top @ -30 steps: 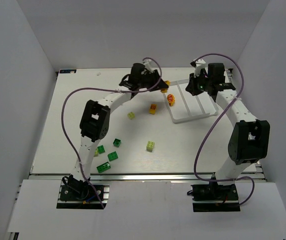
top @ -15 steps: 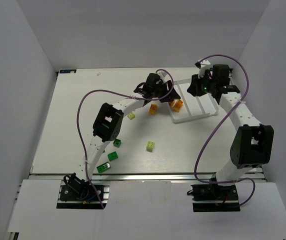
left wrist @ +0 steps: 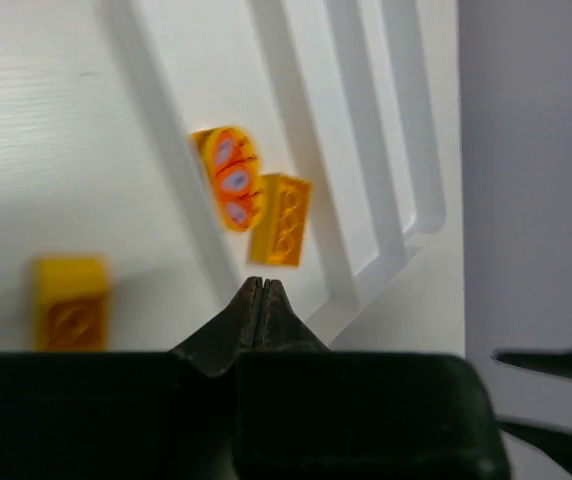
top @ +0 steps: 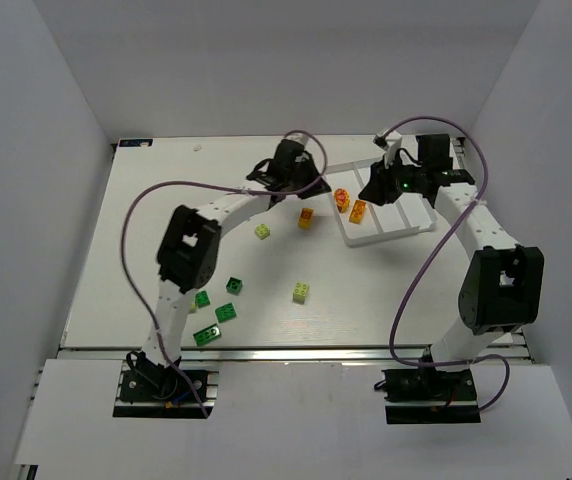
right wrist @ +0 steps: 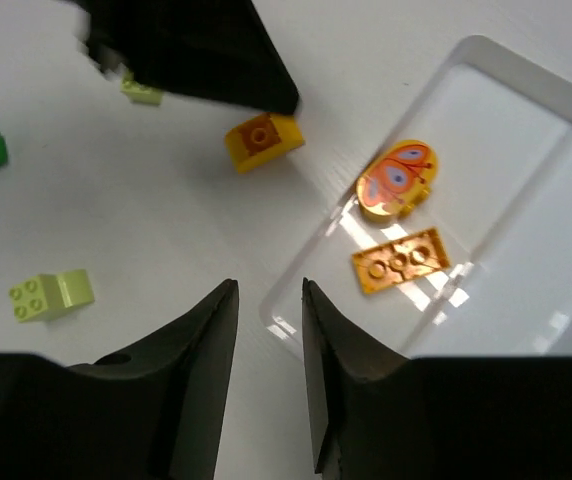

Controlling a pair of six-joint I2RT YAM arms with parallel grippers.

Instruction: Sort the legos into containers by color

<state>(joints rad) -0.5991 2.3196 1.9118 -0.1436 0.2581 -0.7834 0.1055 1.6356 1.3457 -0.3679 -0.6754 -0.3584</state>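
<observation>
Black jaws of the left gripper (left wrist: pixel 263 288) pressed together with nothing between them. Drawn back toward the table's middle since half a second ago, when reaching over the left side of the white tray (left wrist: pixel 366 150).

Just ahead of the tips, lying flat in the tray's leftmost compartment: translucent orange flat brick (left wrist: pixel 281 220), let go. Right against it, just inside the tray's left rim: round orange butterfly piece (left wrist: pixel 229 178), in the same spot as a second ago. Outside the tray, near that rim: yellow-orange brick (left wrist: pixel 69 303).

Right gripper (right wrist: pixel 268 290) spread open, empty, hovering over the same side of the tray.

Further out on the table (top: pixel 146 230), all loose: three pale yellow-green bricks (top: pixel 263 231) and four dark green bricks (top: pixel 226 312).

For the task, by judgement: two orange pieces delivered, orange lane begun, greens not yet started. Likeliest next pick: yellow-orange brick.
</observation>
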